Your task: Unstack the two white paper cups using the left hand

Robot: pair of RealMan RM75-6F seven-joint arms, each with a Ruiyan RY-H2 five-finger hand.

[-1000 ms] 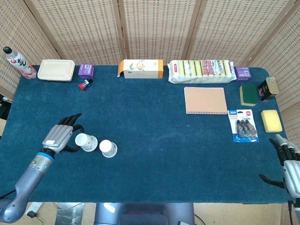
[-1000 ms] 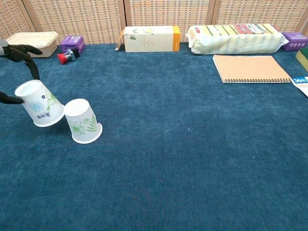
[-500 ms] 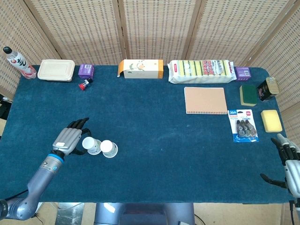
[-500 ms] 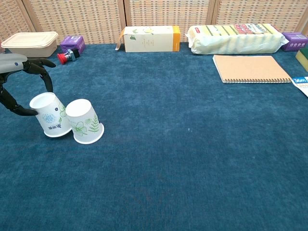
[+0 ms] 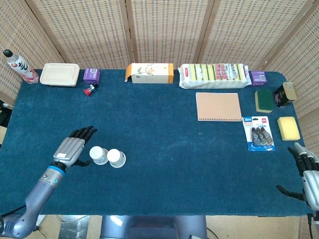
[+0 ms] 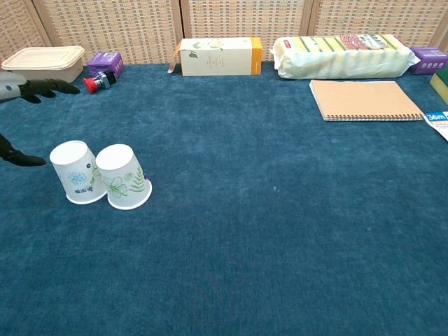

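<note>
My left hand [image 5: 73,148] wide, empty, just left of 2 upside-down cups: blue-print cup [image 6: 78,172] nearest, green-leaf cup [image 6: 123,176] touching it. My right hand [image 5: 308,169] spread, empty.

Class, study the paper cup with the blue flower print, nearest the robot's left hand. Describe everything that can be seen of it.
The blue-flower paper cup is white, apparently thin paper, with a small blue flower and dark lettering on its side. It stands upside down on the blue tablecloth, wide rim down and flat base up. Its right side touches the green-leaf paper cup, also inverted. The left hand sits just beside it with fingers spread, not touching it.
</note>
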